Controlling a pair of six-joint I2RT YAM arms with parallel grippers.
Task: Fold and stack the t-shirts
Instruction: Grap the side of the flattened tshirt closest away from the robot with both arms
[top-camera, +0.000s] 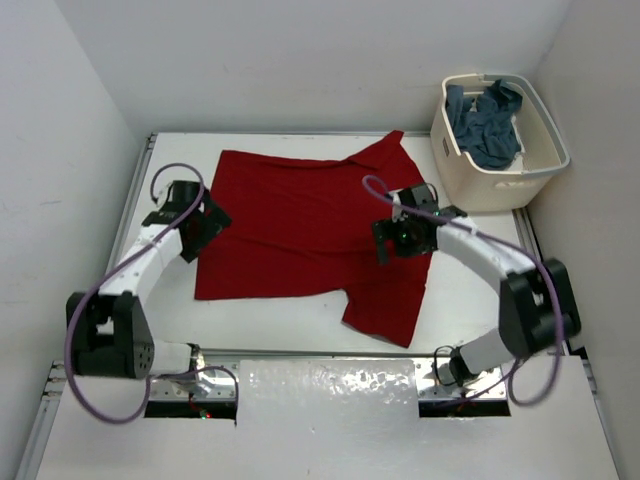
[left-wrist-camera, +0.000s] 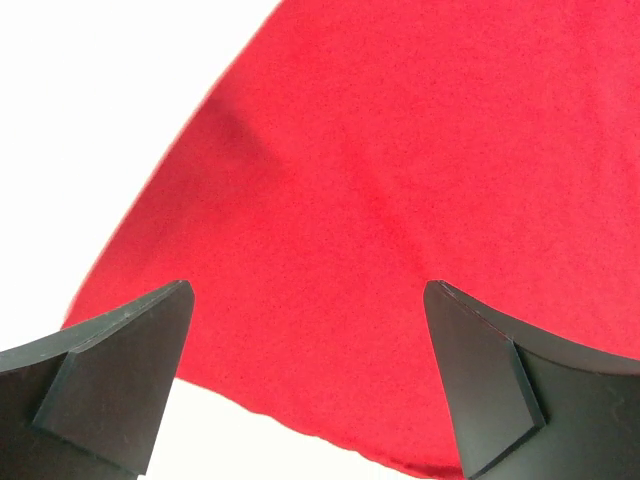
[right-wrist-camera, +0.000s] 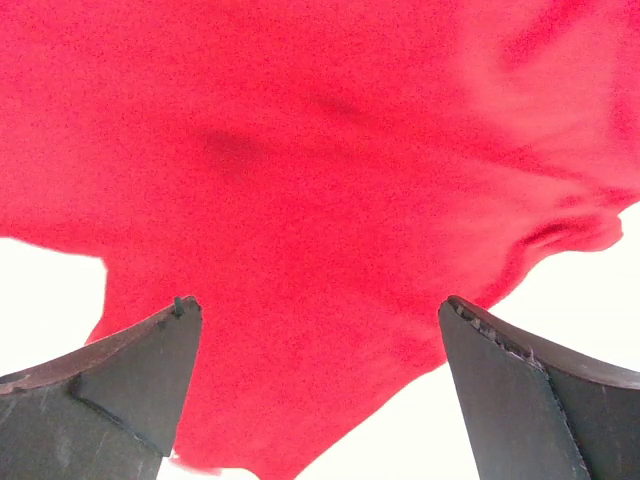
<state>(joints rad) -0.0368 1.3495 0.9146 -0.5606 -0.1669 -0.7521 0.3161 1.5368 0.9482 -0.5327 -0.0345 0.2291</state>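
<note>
The red t-shirt lies spread on the table. It is soft, light and limp, so we judge the hem and sleeve edges best for pinching. Our left gripper and right gripper hover over it, jaws wide, empty. A blue-grey t-shirt sits bunched in the laundry basket; we see no white one.

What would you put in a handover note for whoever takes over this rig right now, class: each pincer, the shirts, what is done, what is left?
Left pincer: open, empty, over the left edge of the red t-shirt.
Right pincer: open, empty, over its right part.
The red t-shirt lies spread on the table; blue-grey t-shirt crumpled in the basket; no white one visible.
Done: nothing folded or stacked.
Left: fold each, stack.
</note>
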